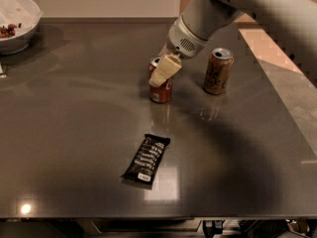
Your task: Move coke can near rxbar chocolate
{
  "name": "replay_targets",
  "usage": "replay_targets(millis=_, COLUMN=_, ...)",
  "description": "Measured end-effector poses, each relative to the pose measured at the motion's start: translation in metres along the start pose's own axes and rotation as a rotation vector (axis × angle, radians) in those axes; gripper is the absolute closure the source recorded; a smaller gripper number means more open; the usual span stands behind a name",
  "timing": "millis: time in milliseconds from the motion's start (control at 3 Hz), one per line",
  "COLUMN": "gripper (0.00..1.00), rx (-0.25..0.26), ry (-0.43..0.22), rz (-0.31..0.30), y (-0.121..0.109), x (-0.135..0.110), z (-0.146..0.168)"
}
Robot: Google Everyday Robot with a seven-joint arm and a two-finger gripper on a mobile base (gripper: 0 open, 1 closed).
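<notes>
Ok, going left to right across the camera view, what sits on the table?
White bowl → chocolate bar → coke can → brown can. The gripper is left out of the order: it overlaps the upper part of the coke can.

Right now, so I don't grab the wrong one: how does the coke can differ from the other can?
The coke can is red; the brownish-gold can has dark lettering. The gripper is at the coke can's top, covering part of it; the brownish-gold can stands free, its silver top in full view. Both stand upright on the table.
</notes>
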State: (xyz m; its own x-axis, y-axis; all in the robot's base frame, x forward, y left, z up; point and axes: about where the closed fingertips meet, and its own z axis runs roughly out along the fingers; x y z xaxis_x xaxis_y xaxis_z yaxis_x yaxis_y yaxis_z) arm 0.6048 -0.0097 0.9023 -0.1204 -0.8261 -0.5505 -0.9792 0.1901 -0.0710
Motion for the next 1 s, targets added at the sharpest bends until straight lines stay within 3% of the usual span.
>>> replay_targets(millis=667, gripper=0.87, rx=-0.018, ry=-0.034, rz=-0.036, y=0.018, x=-0.012, z=-0.01)
replay_targets(millis=1000, gripper=1.0, rx=-0.054, ry=-0.064, rz=-0.075, y=0.041, x=-0.027, z=-0.013)
